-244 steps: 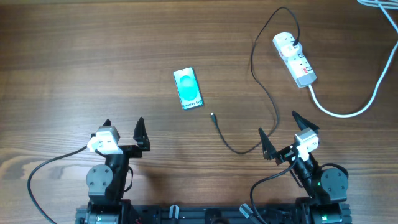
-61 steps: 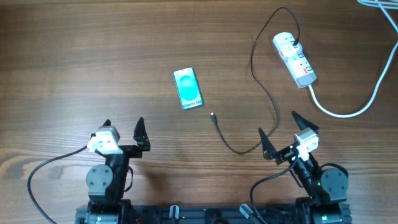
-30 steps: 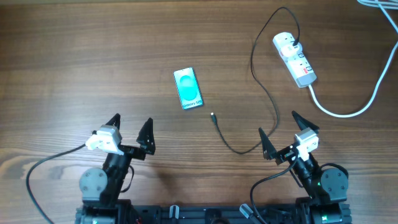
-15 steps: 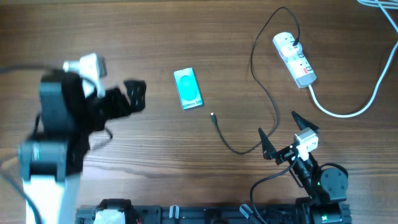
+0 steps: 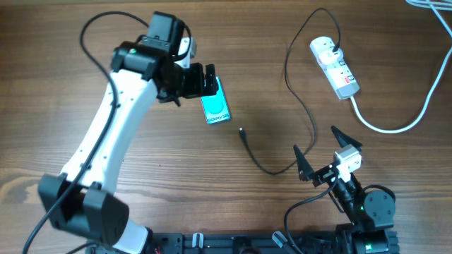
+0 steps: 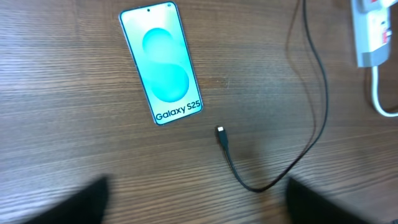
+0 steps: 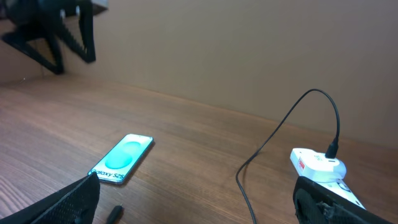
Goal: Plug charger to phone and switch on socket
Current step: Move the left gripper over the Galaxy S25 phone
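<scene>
The phone [image 5: 217,106] lies screen up, teal, at the table's middle; it also shows in the left wrist view [image 6: 163,62] and the right wrist view [image 7: 123,158]. The charger, a thin black cable [image 5: 300,106], runs from the socket [image 5: 334,67] to its connector tip [image 5: 241,131], which lies loose just right of the phone's near end [image 6: 220,132]. My left gripper [image 5: 201,81] is open and empty, hovering over the phone's far left edge. My right gripper [image 5: 323,150] is open and empty at the front right, near the cable's bend.
The socket's thick white cord [image 5: 409,120] loops off to the right edge. Another pale cord [image 5: 431,8] crosses the far right corner. The left arm [image 5: 113,134] stretches diagonally over the left half of the wooden table [image 5: 85,42].
My left arm has risen from its rest place at the front left and swung out over the phone. The right arm, phone, cable and socket have not moved.
</scene>
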